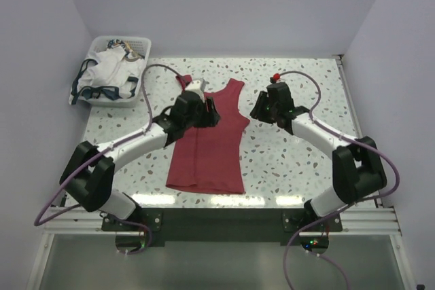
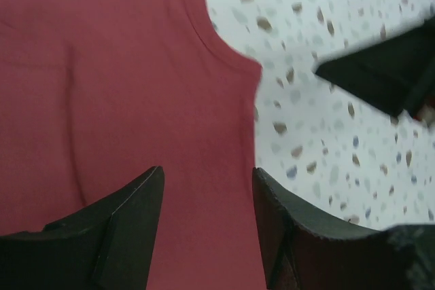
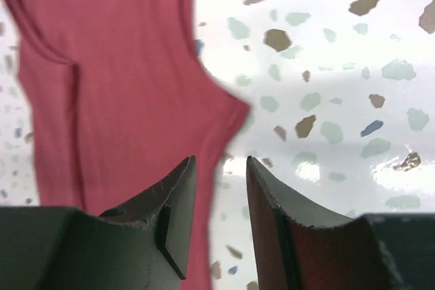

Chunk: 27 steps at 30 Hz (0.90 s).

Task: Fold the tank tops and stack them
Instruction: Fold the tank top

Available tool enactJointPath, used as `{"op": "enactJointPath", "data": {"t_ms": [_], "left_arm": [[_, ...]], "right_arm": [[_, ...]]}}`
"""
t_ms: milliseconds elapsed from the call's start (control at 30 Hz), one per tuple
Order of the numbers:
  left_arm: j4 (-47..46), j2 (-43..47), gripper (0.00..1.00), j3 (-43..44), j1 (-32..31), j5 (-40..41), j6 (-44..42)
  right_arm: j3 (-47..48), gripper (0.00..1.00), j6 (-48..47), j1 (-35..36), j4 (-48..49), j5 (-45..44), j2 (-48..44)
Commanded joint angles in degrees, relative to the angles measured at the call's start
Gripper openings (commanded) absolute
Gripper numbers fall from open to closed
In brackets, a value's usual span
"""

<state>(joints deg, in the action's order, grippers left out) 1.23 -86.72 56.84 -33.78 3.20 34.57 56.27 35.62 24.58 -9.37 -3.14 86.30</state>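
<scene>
Top view: my left gripper (image 1: 208, 111) hovers over the upper left part of the dark red tank top (image 1: 211, 157), jaws apart, nothing between them. My right gripper (image 1: 261, 109) hangs just beside the top's right armhole, over the speckled table (image 1: 299, 157), jaws narrowly apart and empty. The red top lies spread flat at the table's centre. The white tank top (image 1: 109, 69) sits bunched in the white basket (image 1: 102, 102) at the far left corner.
</scene>
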Motion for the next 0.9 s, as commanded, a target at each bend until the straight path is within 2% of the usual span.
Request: {"op": "enactJointPath", "data": {"t_ms": [0,200,400,567,867], "left_arm": [[2.1,4.7,0.59,-4.6,-10.7,4.1,2.3],[7.0,4.2,0.58,-6.0,-25.3,9.0,5.5],[9.7,-0.6,0.6,-3.4,-34.1,13.2,7.7],[11.1,-6.0,0.61,-0.9,-37.8,15.9,8.3],[14.0,-12.3,0.58,3.5,-42.7,20.2,8.4]], "right_arm": [[3.7,0.39,-3.1,-2.4,1.5,8.4,6.7],[7.3,0.41,-2.4,-2.7,2.3,9.8,14.9],[7.5,0.43,-0.5,-2.7,3.8,8.5,19.3],[7.7,0.4,0.0,-2.7,4.2,4.7,20.9],[7.7,0.22,0.5,-2.7,5.5,3.5,22.2]]}}
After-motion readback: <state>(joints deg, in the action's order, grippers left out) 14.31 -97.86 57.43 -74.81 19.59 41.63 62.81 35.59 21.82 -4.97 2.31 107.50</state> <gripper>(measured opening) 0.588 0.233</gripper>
